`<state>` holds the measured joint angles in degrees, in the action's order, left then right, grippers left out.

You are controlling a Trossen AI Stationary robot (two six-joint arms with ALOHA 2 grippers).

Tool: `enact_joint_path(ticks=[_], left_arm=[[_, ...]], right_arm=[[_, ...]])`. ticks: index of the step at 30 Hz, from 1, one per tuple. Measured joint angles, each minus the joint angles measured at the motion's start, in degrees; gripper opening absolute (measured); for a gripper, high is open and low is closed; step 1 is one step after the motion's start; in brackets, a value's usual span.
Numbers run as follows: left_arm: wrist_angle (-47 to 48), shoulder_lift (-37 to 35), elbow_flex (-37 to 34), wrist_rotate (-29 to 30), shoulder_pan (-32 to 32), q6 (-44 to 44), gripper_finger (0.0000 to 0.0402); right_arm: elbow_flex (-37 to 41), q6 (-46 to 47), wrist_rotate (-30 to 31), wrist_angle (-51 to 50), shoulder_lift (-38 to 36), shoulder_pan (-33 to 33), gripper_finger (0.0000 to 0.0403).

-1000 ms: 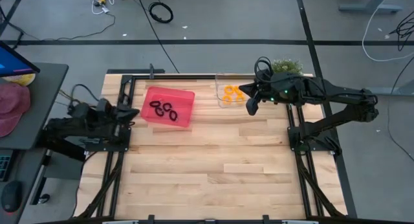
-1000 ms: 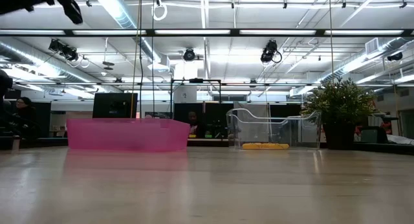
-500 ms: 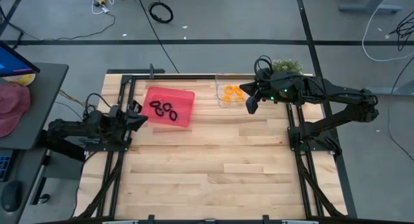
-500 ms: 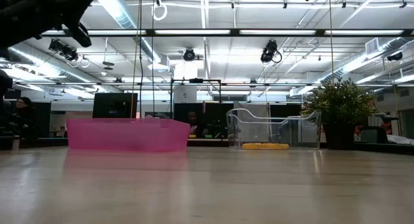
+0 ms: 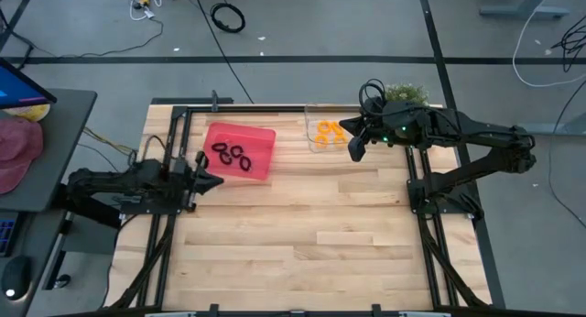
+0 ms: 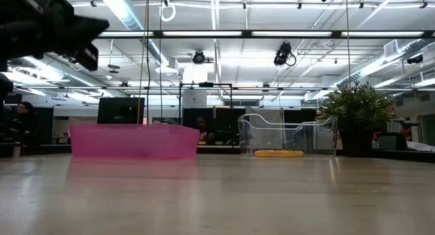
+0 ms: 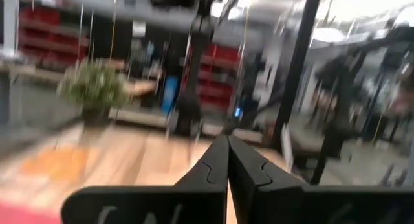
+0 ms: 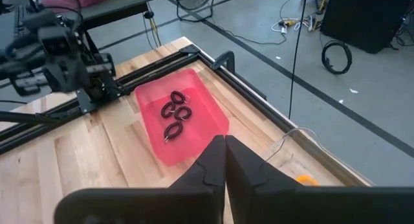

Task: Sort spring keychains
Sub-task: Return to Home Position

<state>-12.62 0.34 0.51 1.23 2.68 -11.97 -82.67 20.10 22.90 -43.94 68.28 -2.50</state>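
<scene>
- left hand (image 5: 212,181): just off the pink bin (image 5: 261,166), at its corner on the left arm's side, outside the rim and above the surface (image 5: 302,225). Fingers pressed together w/ no gap (left wrist view); nothing held.
- right hand (image 5: 352,154): well apart from the pink bin, on its right side, just beside the transparent bin (image 5: 312,145). Fingers likewise pressed together, empty (right wrist view).
- black spring keychains (image 5: 233,156): inside the pink bin, on its floor. Approx. 4 loops counted in the right wrist view. Cluster is laid as a short diagonal row across the bin's middle.
- orange spring keychains (image 5: 325,130): inside the transparent bin, i.e. to the right of the pink bin.
- Key relation: black cluster lies beyond the pink bin's wall from the left hand, toward the bin's middle. The left hand is the nearer one to it; the right hand is nearer the orange lot.
- Judgement: no loose keychain is noted on the surface around the pink bin, so sorting is taken as done and a retreat is expected. The left hand is already outside the rim, so the wall should not be caught.
- View diffs: separate black loops are resolved in the high view and the right wrist view. In the low view they are hidden behind the pink wall, and the orange lot shows as a thin strip. Finger contact is readable only in the wrist views.
</scene>
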Motion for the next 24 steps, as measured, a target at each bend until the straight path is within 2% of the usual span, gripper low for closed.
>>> enact_joint_path(ticks=[6, 11, 15, 24], left_arm=[[10.85, 0.04, 0.05, 1.81, 0.00, 0.60, 0.0004], [11.11, 0.34, 0.04, 1.82, -0.04, 0.89, 0.0004], [11.32, 0.37, 0.04, 1.92, -0.04, -3.01, 0.0005], [9.53, 0.39, -0.04, 2.43, -0.04, -4.34, 0.0005]], right_arm=[[0.00, 0.00, 0.00, 0.00, -0.01, 0.00, 0.0008], [0.00, -0.04, -1.49, 0.00, 0.01, 0.00, 0.0008], [0.00, 0.00, -2.27, -1.17, -0.16, 0.00, 0.0008], [0.00, 0.46, -3.29, -7.76, -5.31, 0.34, 0.0004]])
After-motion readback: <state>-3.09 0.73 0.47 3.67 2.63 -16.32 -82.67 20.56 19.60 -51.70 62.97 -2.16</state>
